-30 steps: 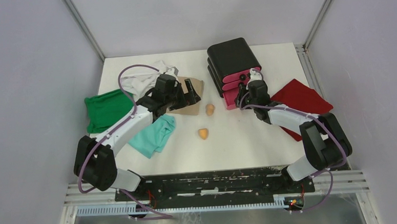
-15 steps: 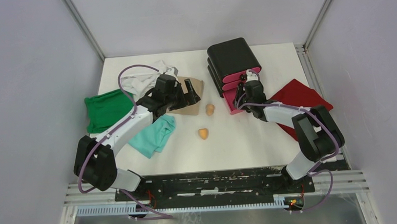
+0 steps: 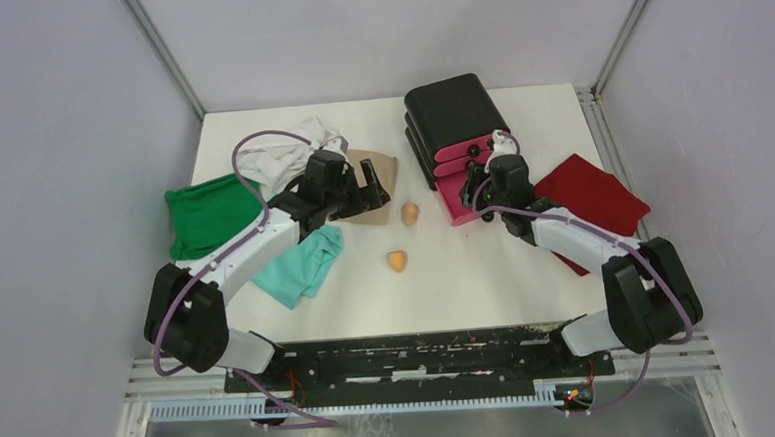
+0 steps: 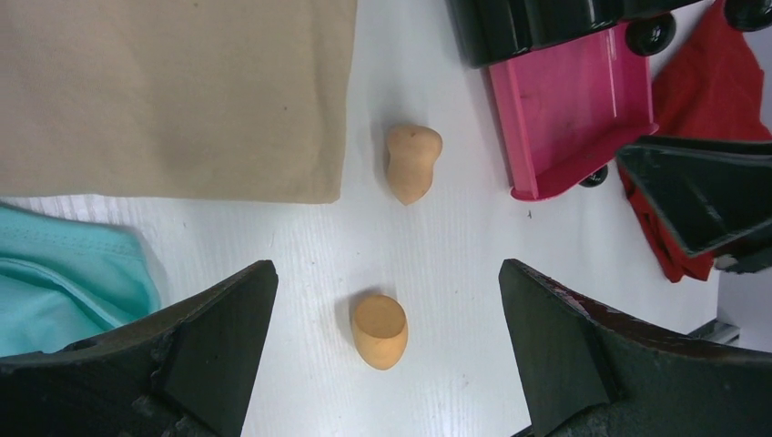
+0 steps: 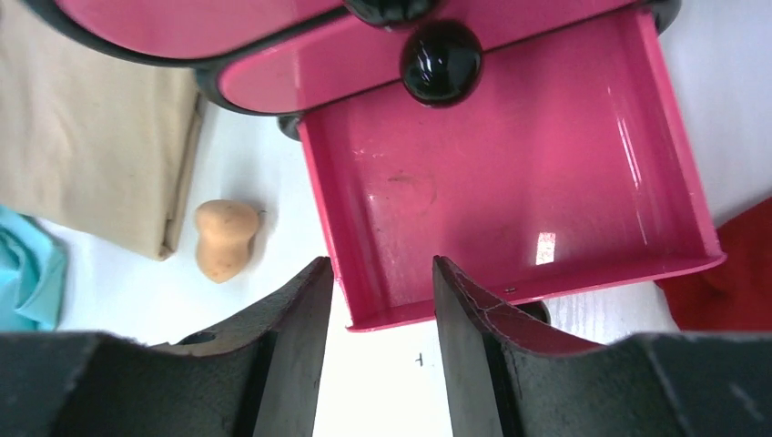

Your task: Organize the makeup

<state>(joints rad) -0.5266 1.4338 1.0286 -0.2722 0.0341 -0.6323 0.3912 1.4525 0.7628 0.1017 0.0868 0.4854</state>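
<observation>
Near the pulled-out pink drawer lies an orange sponge.

In the left wrist view, the bottom edge cuts off both fingers of the left gripper. There the top edge also crops the black box, and the left edge crops the teal cloth.

In the right wrist view, we see the pink fronts and black knobs of the 2 upper drawers. A black part peeks from under the open drawer, and too little of it shows for us to name it.

From above, the right gripper covers part of that drawer, and the right arm overlies a corner of the red cloth.
</observation>
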